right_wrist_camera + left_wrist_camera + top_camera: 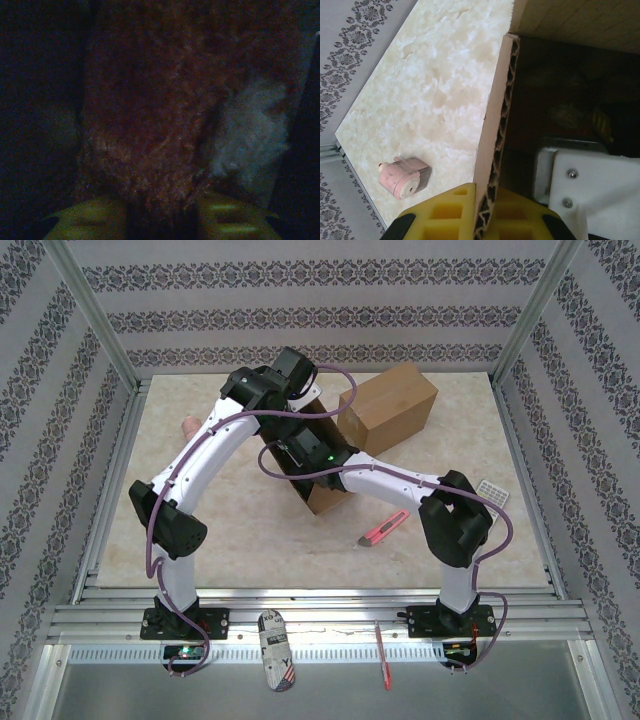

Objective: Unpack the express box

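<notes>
The box (502,115) was already open, and I judge the task to be near its middle: the opening was done, the emptying was not. The left fingers (470,205) were closed tight on the corrugated edge of one box wall, one finger outside and one inside, so they held the box in place. To the right of these fingers was the dark inside of the box, and the white wrist of the right arm (590,185) reached into it.

The right fingers (210,217) were deep in the box, where the light was poor. A brown furry thing (145,115) lay directly between them. They stood narrow and pressed on its fur from both sides, so it seemed gripped, but it was not out of the box yet. Just to the right of it was a pale fluffy patch (250,135). Whether this was part of the same thing, I could not tell.

On the tabletop (435,75), left of the left fingers and apart from the box, lay a small pink thing (405,177). What was left: to draw the furry thing up over the wall, set it on the tabletop, and check if the box held more.
</notes>
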Action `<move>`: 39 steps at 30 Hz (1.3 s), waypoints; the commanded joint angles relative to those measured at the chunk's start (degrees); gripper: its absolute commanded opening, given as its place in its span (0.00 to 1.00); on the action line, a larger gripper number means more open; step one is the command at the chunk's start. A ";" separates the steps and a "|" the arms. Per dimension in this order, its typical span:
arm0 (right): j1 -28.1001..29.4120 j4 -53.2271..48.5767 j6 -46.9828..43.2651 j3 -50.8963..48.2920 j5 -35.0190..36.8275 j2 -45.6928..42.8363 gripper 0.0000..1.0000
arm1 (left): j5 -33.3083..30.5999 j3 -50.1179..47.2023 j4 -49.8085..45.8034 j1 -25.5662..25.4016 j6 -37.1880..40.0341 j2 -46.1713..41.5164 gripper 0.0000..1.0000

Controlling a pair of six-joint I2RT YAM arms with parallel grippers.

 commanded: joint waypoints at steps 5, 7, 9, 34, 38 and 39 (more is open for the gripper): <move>-0.29 -1.33 0.55 -2.12 -2.96 -3.32 0.00 | -2.65 0.22 0.65 0.37 -0.87 -0.48 0.00; 0.09 -0.89 0.12 -3.14 -3.53 -5.27 0.00 | -3.33 0.22 0.74 0.89 -1.13 -0.11 0.00; 0.65 -0.60 -0.49 -4.10 -4.16 -7.07 0.00 | -4.15 0.29 0.80 1.45 -1.46 0.25 0.00; 5.91 1.71 -3.56 -9.85 -5.83 -18.02 0.00 | -3.16 2.58 -0.04 8.25 -4.54 3.73 0.00; 5.91 4.69 -2.51 -11.07 -5.79 -21.45 0.00 | -3.06 2.33 -0.29 8.34 -4.83 4.39 0.00; 5.91 5.41 -2.26 -11.42 -5.72 -22.59 0.00 | -3.17 2.22 -0.40 8.34 -4.83 4.53 0.00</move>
